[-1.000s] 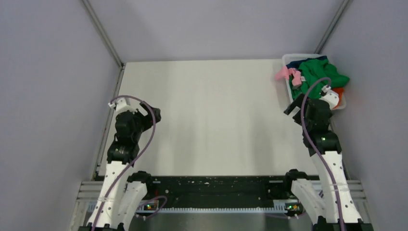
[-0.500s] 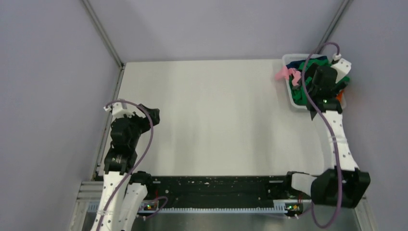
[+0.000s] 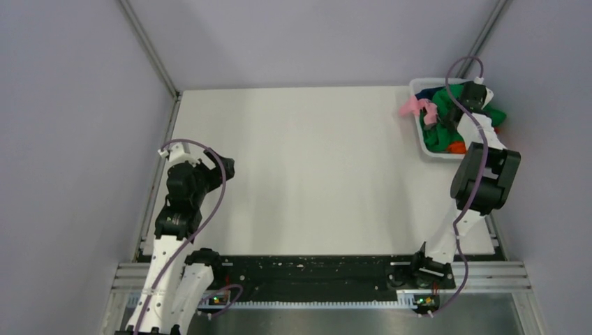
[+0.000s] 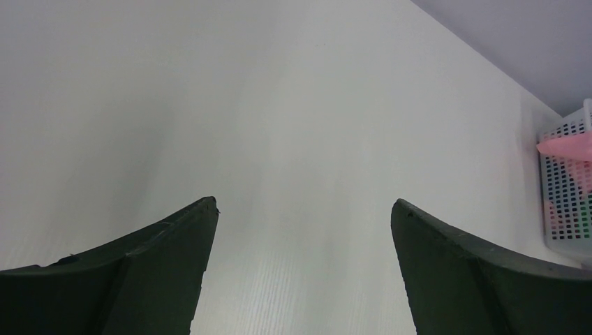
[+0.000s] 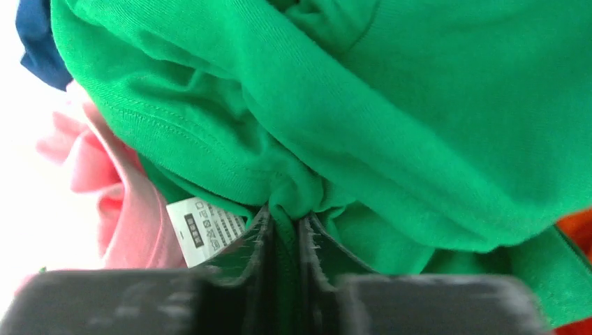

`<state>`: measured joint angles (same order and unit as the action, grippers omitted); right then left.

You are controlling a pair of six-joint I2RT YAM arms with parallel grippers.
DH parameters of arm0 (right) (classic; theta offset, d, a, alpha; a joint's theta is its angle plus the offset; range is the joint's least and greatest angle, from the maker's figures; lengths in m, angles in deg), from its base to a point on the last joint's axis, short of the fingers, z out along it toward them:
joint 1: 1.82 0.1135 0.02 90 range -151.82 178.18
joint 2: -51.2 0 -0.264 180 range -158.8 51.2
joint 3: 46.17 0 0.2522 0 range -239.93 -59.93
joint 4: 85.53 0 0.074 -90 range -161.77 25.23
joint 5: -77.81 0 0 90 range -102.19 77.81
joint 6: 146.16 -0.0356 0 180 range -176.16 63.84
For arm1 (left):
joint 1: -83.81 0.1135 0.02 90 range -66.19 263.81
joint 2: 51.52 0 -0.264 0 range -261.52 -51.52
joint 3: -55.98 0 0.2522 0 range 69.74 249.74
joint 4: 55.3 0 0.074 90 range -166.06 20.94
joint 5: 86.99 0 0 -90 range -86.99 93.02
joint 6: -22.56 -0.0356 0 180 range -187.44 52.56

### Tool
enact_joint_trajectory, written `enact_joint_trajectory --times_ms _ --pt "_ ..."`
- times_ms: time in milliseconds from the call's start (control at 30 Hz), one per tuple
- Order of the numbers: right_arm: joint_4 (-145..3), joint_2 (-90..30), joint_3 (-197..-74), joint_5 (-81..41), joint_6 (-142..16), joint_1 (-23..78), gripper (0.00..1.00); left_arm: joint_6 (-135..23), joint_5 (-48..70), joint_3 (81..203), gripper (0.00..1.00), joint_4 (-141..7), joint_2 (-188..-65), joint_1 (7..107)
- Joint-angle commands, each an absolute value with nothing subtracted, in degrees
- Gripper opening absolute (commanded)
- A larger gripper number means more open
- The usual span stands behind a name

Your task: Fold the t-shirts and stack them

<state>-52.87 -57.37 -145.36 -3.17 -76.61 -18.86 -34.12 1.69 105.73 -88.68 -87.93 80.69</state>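
Note:
A heap of t-shirts fills the white basket [image 3: 426, 150] at the table's far right corner. On top lies the bright green t-shirt [image 3: 447, 132] [image 5: 391, 118]. A pink one [image 3: 417, 107] [image 5: 119, 181] hangs over the basket's left rim, with navy blue [image 5: 38, 35] and orange [image 3: 457, 147] [image 5: 576, 234] showing beside the green. My right gripper [image 3: 469, 105] [image 5: 285, 222] reaches down into the basket and is shut on a fold of the green t-shirt. My left gripper [image 3: 222, 165] [image 4: 304, 206] hovers open over the bare table at the left, holding nothing.
The white table [image 3: 307, 167] is walled by grey panels on the left, back and right. In the left wrist view the basket's perforated wall [image 4: 565, 188] with pink cloth over its rim shows at the far right. A white care label [image 5: 202, 227] sticks out beside my right fingers.
My right arm has swung from in front of the basket up and over it, then down into the heap. Its jaws have closed on the green t-shirt. The left arm barely moved.

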Motion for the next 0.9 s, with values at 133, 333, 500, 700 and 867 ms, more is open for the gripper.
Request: enact_joint_trajectory --times_ms 133,333,500,700,867 --pt "-51.6 -48.4 -154.3 -6.4 -76.0 -18.7 0.0 -34.0 1.9 105.9 0.99 -85.4 -86.8 80.7" --pt "-51.9 -34.5 -161.5 -11.2 -74.9 -18.7 0.0 -34.0 1.7 105.6 0.99 -85.4 -85.3 80.7" --pt "-55.9 -28.9 -168.2 -31.1 -80.1 -18.5 0.0 -33.9 2.7 105.0 0.99 -84.7 -85.0 80.7" --pt "-61.3 -29.7 -174.7 -47.2 -80.4 -6.3 0.0 -33.7 6.0 105.1 0.99 -84.3 -86.1 80.7" --pt "-63.1 -33.9 -178.1 -50.1 -81.7 3.0 0.0 -33.4 6.5 105.4 0.99 -84.3 -86.1 80.7"
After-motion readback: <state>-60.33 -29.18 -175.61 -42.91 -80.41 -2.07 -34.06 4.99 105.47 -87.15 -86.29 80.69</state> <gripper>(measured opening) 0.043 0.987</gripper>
